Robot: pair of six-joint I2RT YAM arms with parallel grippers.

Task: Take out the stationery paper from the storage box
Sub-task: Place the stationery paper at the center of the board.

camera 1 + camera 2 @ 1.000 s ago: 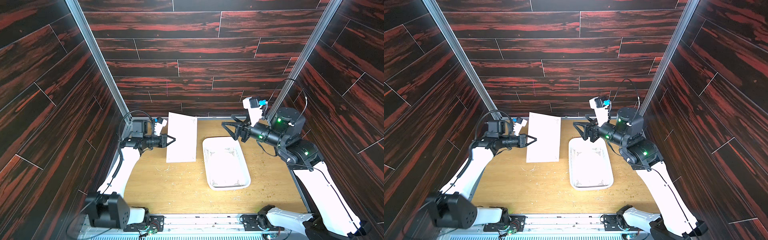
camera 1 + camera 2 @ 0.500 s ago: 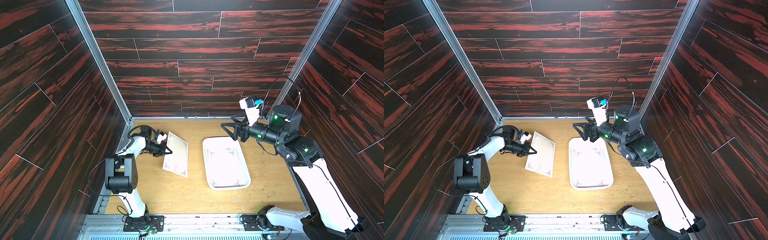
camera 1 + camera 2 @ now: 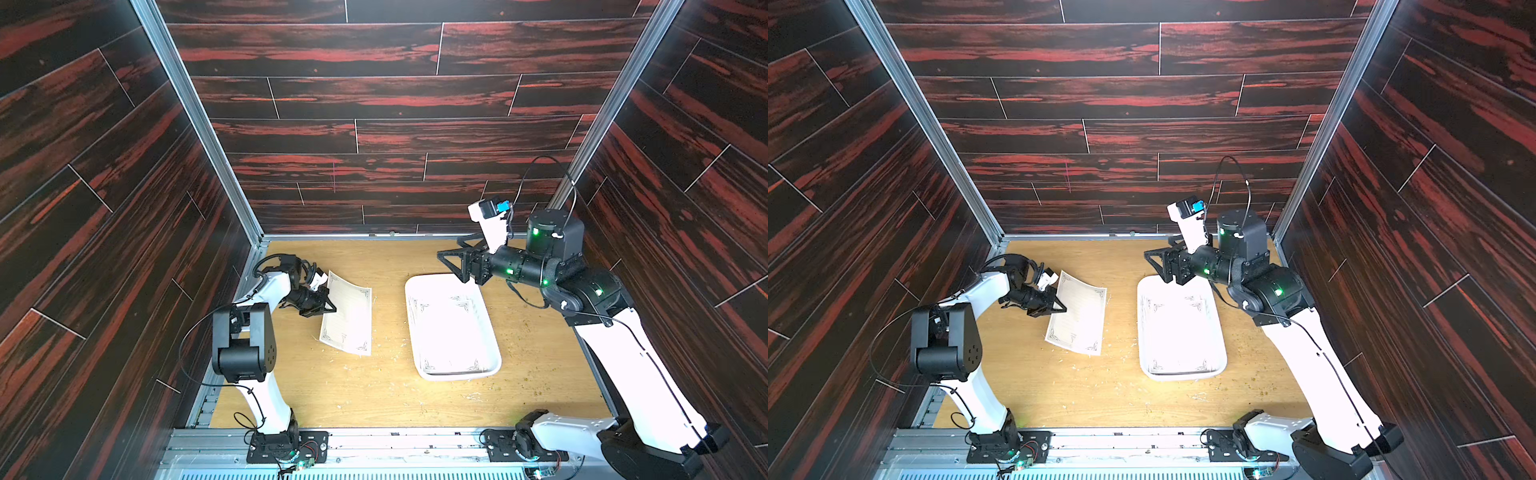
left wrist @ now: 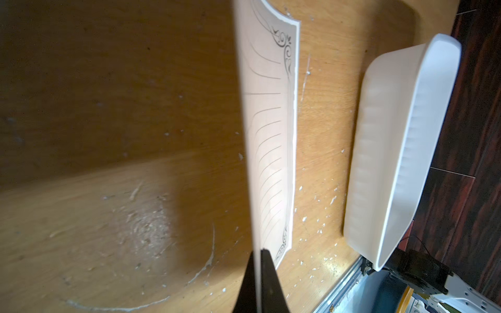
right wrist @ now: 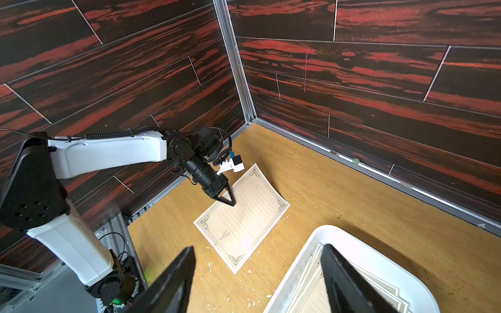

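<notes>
While pinching one sheet of the stationery paper by its outer long edge, with the left gripper jaws pressed together on it, bring that raised edge down low and level before letting go, to avoid a flutter or a curl-over. Already out of the storage box: bowed, inner long edge down on the table, near the box on its left side and not touching it. Judge the release by the bow as seen from the left wrist; open only once the sheet is nearly flat, then draw back outward, away from the paper, to avoid dragging it. Near the far end of the box and above it, the right gripper: jaws spread wide, holding nothing, probably well placed for the next pick. Inside the box, more sheets, corners slightly fanned in the right wrist view; impossible to count, and washed out to white glare in both top views except for the ornamented corners. Exact bite on the held sheet hidden, seen only edge-on from the left wrist. Cannot tell whether the far corner of that sheet touches the table.
</notes>
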